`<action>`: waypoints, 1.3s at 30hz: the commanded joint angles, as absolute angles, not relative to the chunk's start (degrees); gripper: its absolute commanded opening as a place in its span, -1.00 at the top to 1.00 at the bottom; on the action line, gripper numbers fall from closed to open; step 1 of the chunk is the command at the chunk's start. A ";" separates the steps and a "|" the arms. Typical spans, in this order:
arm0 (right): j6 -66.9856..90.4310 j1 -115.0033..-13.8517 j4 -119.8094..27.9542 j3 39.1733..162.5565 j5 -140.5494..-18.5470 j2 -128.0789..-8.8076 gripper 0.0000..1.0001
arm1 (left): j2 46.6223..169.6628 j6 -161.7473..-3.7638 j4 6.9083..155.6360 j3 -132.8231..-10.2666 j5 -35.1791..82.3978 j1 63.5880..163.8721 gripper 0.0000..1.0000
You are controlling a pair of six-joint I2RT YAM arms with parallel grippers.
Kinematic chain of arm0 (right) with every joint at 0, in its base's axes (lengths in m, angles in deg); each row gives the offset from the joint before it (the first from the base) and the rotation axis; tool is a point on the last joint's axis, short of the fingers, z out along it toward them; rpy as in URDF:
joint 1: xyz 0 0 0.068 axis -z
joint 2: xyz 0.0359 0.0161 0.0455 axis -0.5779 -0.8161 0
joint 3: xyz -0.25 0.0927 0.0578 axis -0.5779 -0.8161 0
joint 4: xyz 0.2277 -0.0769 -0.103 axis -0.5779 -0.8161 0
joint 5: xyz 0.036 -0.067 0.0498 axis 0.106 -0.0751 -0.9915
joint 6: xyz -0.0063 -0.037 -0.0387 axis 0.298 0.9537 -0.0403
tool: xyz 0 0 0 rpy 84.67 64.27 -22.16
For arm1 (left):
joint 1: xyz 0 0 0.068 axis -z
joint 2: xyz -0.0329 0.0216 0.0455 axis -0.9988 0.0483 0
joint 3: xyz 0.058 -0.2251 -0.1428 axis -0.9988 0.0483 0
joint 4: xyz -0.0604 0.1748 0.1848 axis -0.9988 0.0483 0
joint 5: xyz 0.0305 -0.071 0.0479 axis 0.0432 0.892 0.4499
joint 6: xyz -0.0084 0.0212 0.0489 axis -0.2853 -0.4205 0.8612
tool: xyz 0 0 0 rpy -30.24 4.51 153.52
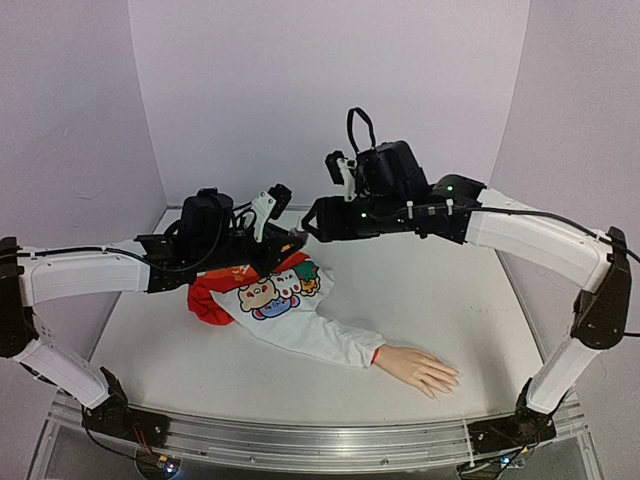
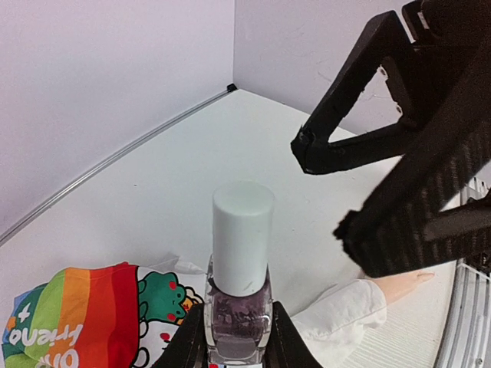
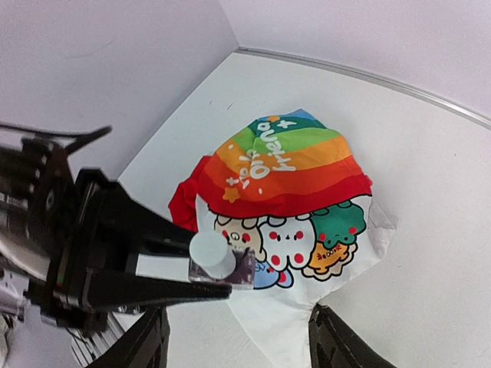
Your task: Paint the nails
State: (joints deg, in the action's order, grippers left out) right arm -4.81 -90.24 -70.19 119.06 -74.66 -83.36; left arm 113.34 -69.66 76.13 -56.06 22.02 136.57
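A pale mannequin hand lies palm down at the near right of the table, coming out of a white sleeve. Its nails are too small to make out. It also shows in the left wrist view. My left gripper is shut on a small clear bottle of dark polish with a pale cap, held upright above the shirt. The bottle also shows in the right wrist view. My right gripper is open and empty, close to the cap, with its fingers spread.
A child's shirt with rainbow stripes and cartoon animals lies at the middle left, under both grippers. White walls stand close on the left, back and right. A metal rail runs along the near edge.
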 commanded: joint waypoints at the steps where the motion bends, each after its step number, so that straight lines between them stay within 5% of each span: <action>1: -10.88 -91.25 -69.92 124.93 -68.30 -86.60 -0.09 | 114.35 -69.68 71.19 -59.55 17.76 136.79 1.00; 11: -9.94 -91.51 -71.99 130.10 -68.41 -91.30 0.37 | 114.91 -70.46 70.90 -59.76 18.59 137.25 1.00; 18: -8.40 -91.49 -72.31 130.43 -69.94 -91.87 0.42 | 114.60 -70.65 71.25 -60.20 19.72 137.41 1.00; 23: -4.99 -91.40 -72.23 129.58 -72.70 -90.80 0.64 | 113.47 -70.65 71.59 -59.62 22.50 137.42 1.00; 27: 3.20 -91.38 -72.12 127.88 -81.12 -88.86 1.00 | 111.05 -70.54 72.55 -58.83 32.62 137.42 1.00; 34: 29.88 -90.81 -72.59 116.70 -124.87 -78.87 1.00 | 105.79 -71.56 73.80 -57.85 70.07 136.82 1.00; 39: 29.26 -90.53 -73.02 114.75 -132.15 -77.72 1.00 | 109.24 -75.45 77.62 -62.59 79.65 136.49 1.00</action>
